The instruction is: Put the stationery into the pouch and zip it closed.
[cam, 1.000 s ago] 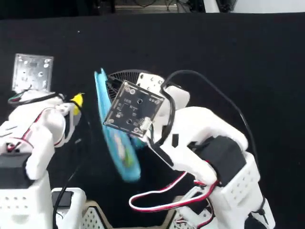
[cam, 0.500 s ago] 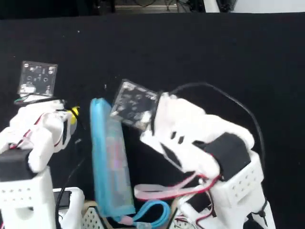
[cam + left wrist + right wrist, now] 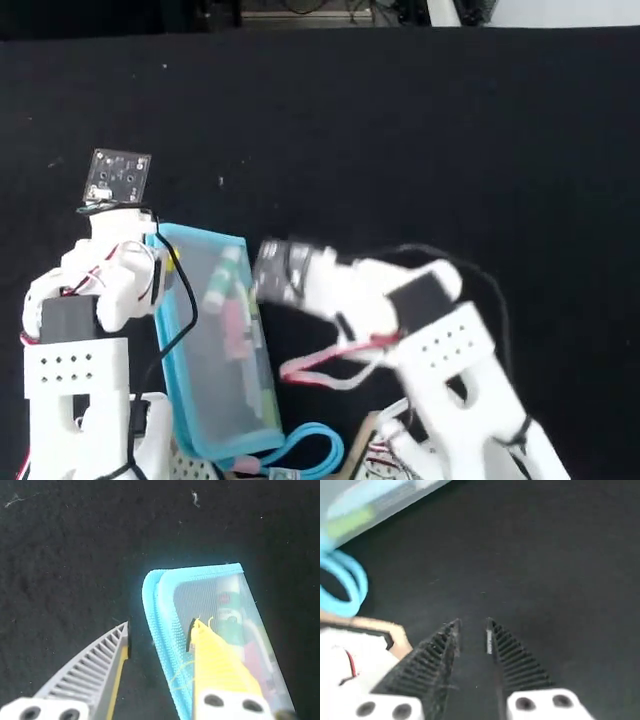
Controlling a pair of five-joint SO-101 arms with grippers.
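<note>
**Pinch the edge first**

Your left claw [image 3: 160, 627] is open, and the edge of the blue pouch [image 3: 220, 592] sits below it. Go down and close gently there. Your right claw [image 3: 472, 625] is slightly open and empty, just beside the pouch.

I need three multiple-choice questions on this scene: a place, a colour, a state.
1. Where is the pouch? A. flat on the table, by the left gripper. B. held up in the air. C. on a shelf.
2. Its border is: A. red. B. blue. C. orange.
3. The left gripper is: A. open. B. shut on the pouch. C. shut on a pen.
Answers: 1 A, it lies flat there; 2 B, the rim is blue; 3 A, its fingers stand apart.
</note>
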